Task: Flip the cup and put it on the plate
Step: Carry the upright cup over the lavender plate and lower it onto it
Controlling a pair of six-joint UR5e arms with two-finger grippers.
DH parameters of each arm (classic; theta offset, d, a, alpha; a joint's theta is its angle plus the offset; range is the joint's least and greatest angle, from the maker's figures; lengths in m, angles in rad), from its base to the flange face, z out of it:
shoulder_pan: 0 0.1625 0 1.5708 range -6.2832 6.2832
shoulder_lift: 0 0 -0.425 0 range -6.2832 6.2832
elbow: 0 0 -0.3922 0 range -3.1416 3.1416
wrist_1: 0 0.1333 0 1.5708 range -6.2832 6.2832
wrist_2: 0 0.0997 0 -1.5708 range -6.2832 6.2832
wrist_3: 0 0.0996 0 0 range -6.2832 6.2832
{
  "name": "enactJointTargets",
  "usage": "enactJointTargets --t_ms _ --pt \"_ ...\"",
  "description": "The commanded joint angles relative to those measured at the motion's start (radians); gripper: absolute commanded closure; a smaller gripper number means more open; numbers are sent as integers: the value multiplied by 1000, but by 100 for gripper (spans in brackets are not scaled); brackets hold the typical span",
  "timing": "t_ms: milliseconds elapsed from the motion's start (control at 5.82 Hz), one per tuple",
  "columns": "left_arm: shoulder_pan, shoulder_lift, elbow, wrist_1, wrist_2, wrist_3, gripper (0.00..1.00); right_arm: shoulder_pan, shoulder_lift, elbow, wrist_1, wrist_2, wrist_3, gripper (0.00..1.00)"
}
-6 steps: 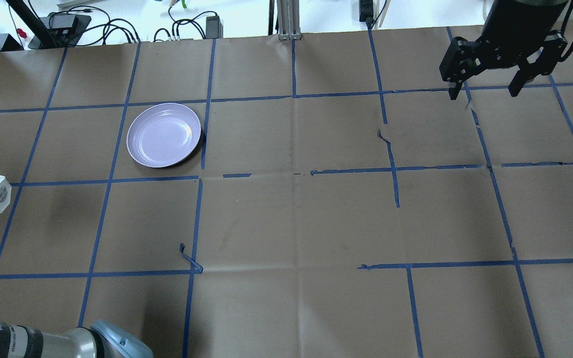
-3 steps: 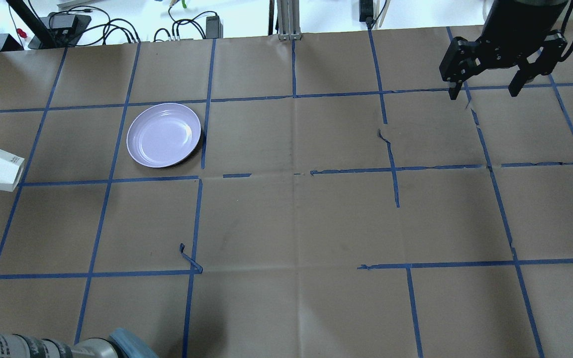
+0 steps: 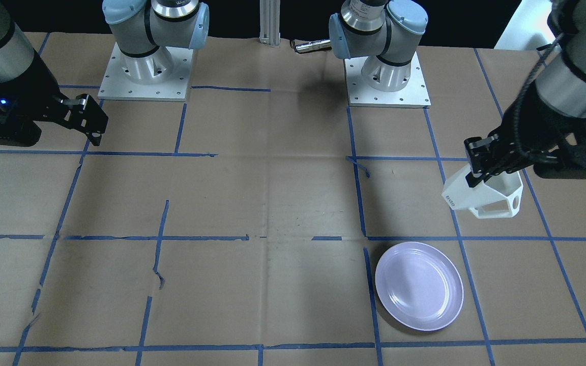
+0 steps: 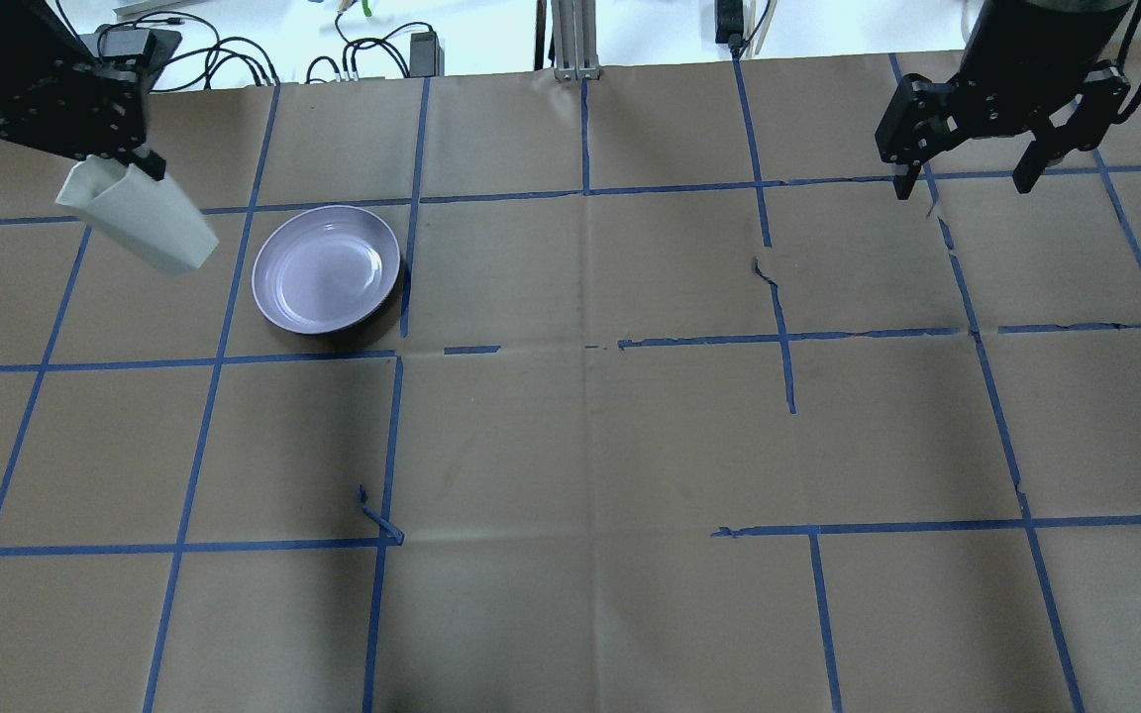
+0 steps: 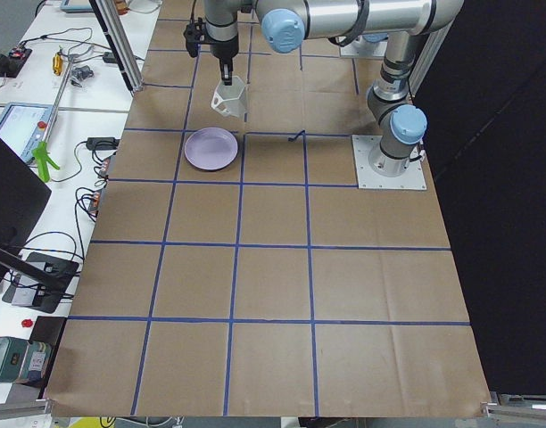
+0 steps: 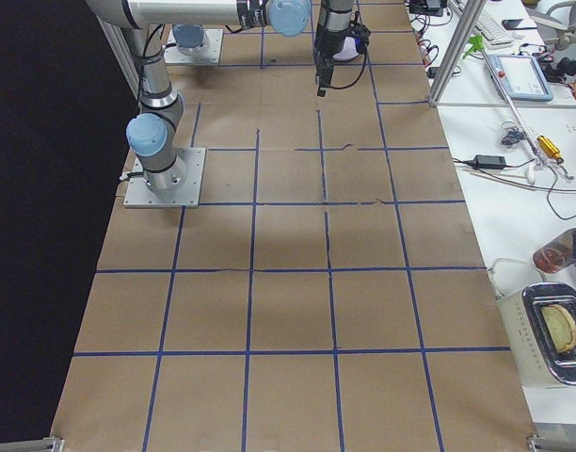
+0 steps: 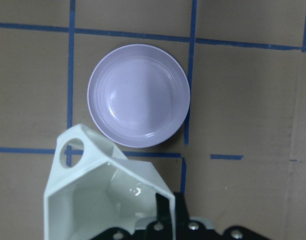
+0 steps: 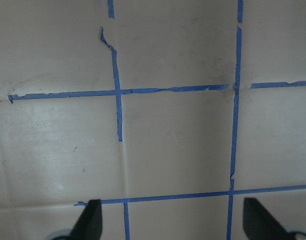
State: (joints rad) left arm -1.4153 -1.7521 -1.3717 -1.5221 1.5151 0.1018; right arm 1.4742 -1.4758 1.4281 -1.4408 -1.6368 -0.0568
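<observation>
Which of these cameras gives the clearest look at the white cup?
The exterior front-facing view: the cup hangs tilted in the left gripper, with its facets, open handle and print visible. Overhead shows only one plain side. The left wrist camera looks into its opening. The left side view shows it tiny, and the others miss it.

I work in a robotics lab. My tabletop [image 4: 580, 436] is covered in brown paper marked off by a blue tape grid [image 4: 670, 187], and my two arms stand on metal base plates [image 3: 417, 94] bolted to it. An aluminium post [image 4: 573, 40] rises at its far edge. A white bench [image 6: 486, 113] along that side carries tangled cables [image 4: 224, 59], power adapters [image 4: 424, 50] and a tablet [image 6: 519, 75].
</observation>
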Motion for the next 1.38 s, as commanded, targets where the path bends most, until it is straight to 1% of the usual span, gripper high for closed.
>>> enactJointTargets --t_ms 0,172,344,516,688,859,1031,1203 --pt "-68 -93 -22 147 103 -21 100 0 0 0 0 0 0 0" --pt "-68 -131 -64 245 103 -18 100 0 0 0 0 0 0 0" --pt "-68 -173 -135 363 105 -19 100 0 0 0 0 0 0 0" --pt "-70 -208 -206 507 105 -19 100 0 0 0 0 0 0 0" --pt "-71 -245 -240 542 105 -19 100 0 0 0 -1 0 0 0" --pt "-74 -277 -244 553 105 -21 100 0 0 0 0 0 0 0" --pt "-74 -299 -245 589 106 -18 100 0 0 0 -1 0 0 0" --pt "-74 -302 -244 591 134 -16 90 0 0 0 0 0 0 0"
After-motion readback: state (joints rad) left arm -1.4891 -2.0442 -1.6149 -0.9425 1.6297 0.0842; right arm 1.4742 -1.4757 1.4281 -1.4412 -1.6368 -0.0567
